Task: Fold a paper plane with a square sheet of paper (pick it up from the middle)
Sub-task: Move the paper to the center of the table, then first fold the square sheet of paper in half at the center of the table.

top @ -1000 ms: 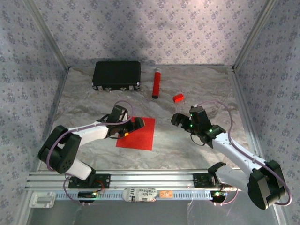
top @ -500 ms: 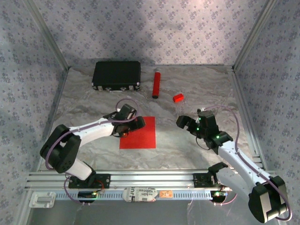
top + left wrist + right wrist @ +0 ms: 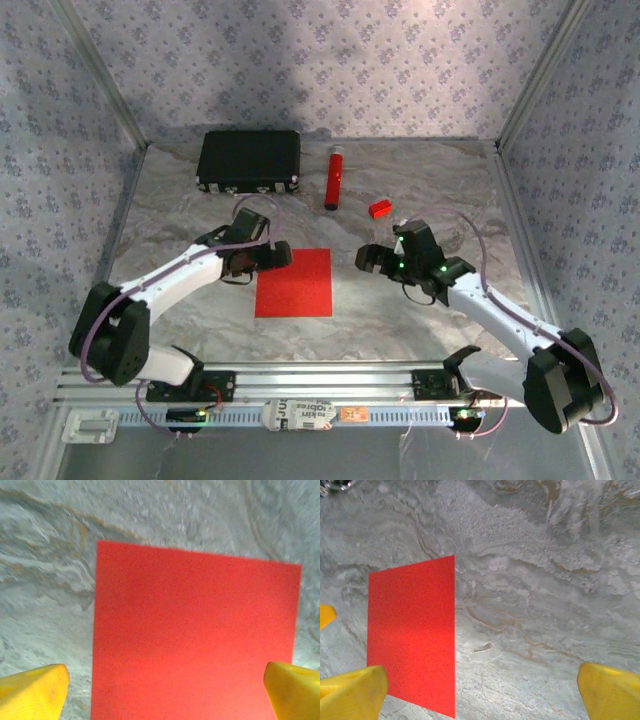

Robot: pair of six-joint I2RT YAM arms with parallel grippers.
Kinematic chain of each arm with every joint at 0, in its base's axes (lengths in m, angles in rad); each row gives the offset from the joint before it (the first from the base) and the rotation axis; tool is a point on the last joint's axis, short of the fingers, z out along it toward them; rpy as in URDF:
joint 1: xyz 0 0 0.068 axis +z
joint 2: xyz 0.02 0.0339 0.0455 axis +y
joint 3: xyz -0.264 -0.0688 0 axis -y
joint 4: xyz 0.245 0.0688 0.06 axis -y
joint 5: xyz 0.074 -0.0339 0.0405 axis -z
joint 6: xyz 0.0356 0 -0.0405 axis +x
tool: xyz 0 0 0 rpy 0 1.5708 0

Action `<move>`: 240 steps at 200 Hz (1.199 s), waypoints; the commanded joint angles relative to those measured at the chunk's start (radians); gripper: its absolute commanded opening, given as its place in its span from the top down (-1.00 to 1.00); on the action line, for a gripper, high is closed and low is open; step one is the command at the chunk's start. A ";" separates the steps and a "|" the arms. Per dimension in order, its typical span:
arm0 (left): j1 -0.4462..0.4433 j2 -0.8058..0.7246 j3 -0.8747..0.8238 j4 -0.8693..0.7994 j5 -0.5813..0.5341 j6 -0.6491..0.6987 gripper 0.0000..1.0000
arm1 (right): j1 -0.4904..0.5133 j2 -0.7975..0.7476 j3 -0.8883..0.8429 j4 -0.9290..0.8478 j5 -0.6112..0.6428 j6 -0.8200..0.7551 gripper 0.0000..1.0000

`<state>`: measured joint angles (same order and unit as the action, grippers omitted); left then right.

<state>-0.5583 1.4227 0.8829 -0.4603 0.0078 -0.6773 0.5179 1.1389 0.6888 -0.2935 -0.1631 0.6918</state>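
Now the sheet [image 3: 293, 282] is laid flat toward the table's [image 3: 420, 180] near edge, flanked by left fingers [image 3: 31, 692] and right fingers [image 3: 350, 694], both spread wide and empty.

The square sheet of paper [image 3: 411, 635] is seen flat on the marbled grey surface [image 3: 530, 580], at 9 o'clock of centre. The right gripper [image 3: 481, 694] is spread wide, with yellow fingertips [image 3: 352, 692] at 7 and 5 o'clock and nothing gripped. The sheet's lower-left corner is covered by the 7 o'clock tip.
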 commanded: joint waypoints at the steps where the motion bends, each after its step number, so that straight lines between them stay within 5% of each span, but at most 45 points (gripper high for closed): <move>1: -0.037 0.061 0.051 -0.080 0.059 -0.009 -0.98 | 0.025 0.051 0.056 -0.066 0.046 -0.013 -0.98; 90: -0.123 0.319 0.278 -0.299 0.008 -0.051 -0.99 | 0.086 0.197 0.126 -0.113 0.086 0.012 -0.98; 240: -0.158 0.508 0.454 -0.404 -0.004 0.032 -0.99 | 0.109 0.218 0.132 -0.137 0.078 0.018 -0.98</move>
<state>-0.7029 1.9064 1.2957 -0.8070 0.0177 -0.6769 0.6228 1.3560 0.7979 -0.3885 -0.0959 0.6918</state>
